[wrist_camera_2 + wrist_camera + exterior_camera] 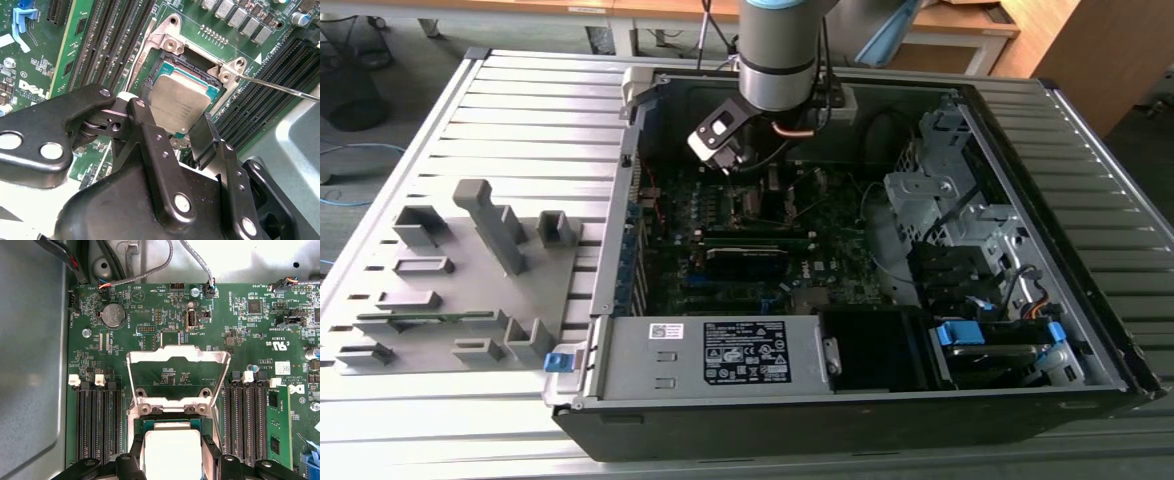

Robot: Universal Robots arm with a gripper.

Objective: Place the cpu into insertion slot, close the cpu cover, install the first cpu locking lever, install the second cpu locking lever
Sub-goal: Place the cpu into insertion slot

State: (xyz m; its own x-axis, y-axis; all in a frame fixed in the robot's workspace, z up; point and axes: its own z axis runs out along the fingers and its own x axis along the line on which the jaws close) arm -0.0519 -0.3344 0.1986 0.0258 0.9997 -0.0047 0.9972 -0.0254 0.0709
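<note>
Clamped on two opposite edges of the cpu [180,100] is the gripper [175,120], by which the chip is held at the insertion slot [172,62] of the green motherboard [150,305], between memory slots [97,422]. Just beyond, the cpu cover [177,354] is seen raised open.

Robotics lab: open computer case [854,432] on slatted bench [520,110]

Silver-grey cylindrical arm [781,50] vertical, wrist pointing straight down. Black camera block [720,135] bolted on its side, toward the exterior view's left. Black two-finger hand [172,116] at the arm's lower end. In both wrist views the black fingers [136,450] run parallel, one each side of the small flat square silver-grey cpu [180,97], pressing its opposite edges.
</note>
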